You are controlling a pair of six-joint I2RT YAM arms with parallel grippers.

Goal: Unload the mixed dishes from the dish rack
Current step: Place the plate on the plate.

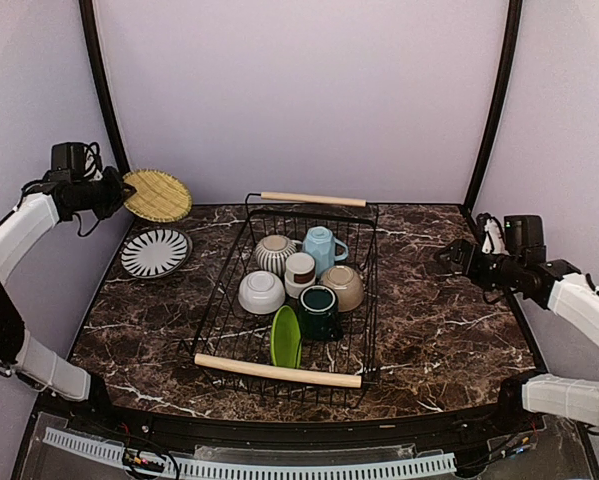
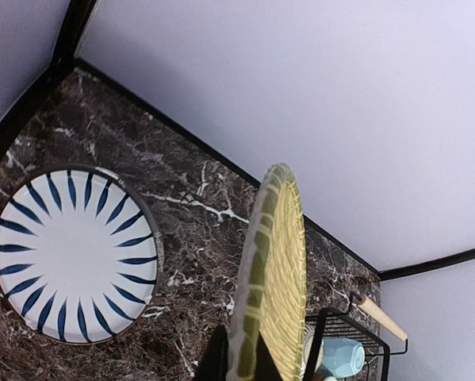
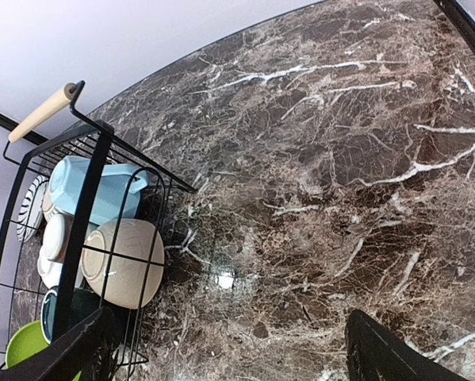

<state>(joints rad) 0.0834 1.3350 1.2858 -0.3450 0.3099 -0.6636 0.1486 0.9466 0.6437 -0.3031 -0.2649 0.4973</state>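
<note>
Your left gripper is clamped on the yellow plate, beside the white-patterned plate lying on the table. Mugs, bowls and a green plate still sit in the dish rack; your right gripper has its jaws apart.

I work in a staged robot test booth, not a home kitchen. Plain lilac panels close in behind and beside the dish rack. Black frame poles rise behind it, left and right. My two arms are mounted along the marble table edge in front of it.
</note>
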